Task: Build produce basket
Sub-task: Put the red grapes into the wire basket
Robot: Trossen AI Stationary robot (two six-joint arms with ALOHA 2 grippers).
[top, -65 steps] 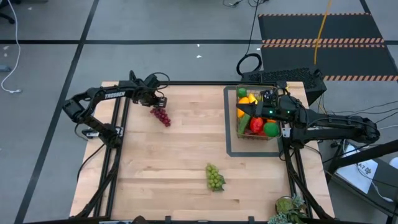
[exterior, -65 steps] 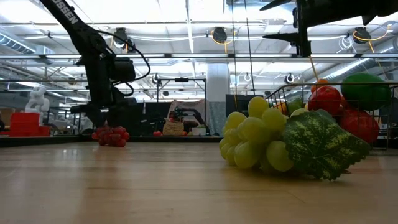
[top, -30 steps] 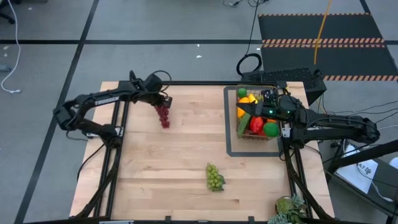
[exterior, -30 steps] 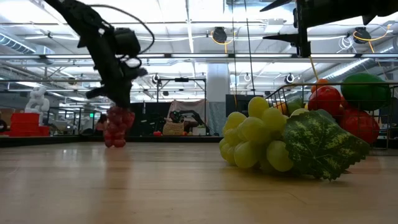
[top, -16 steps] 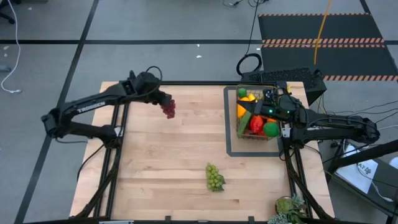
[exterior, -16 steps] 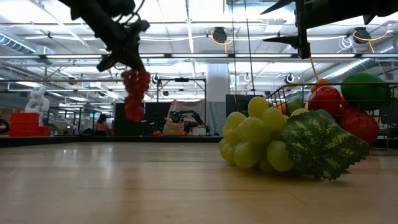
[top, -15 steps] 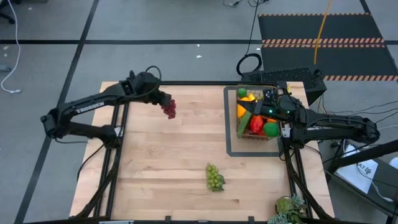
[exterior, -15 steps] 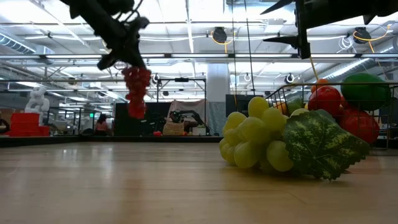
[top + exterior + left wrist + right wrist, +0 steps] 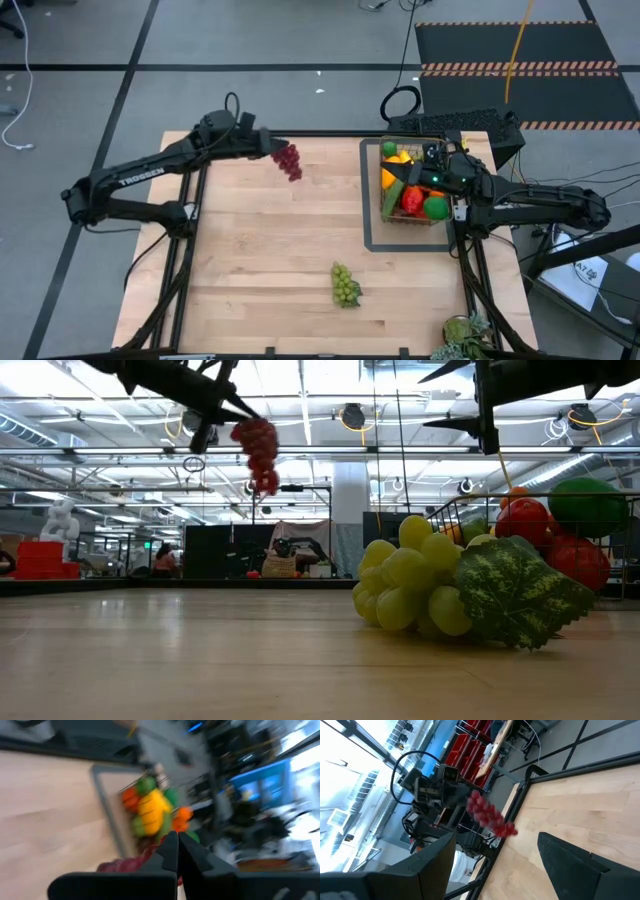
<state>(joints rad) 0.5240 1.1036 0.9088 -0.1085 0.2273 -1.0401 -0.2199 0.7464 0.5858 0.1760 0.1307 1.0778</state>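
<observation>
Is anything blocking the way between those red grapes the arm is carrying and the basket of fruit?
Nothing visible does. The left gripper holds the red grapes in the air, and only bare table lies between them and the basket. The green grapes sit well aside.

I take the wire basket (image 9: 410,190) as my landmark. My high camera looks down at a slant, with the basket toward the table's right edge. My low camera sits at tabletop height close in front of the green grapes (image 9: 415,588), the basket (image 9: 530,540) behind them. The left wrist camera faces the basket (image 9: 152,812) from across the table; all three views share it.
</observation>
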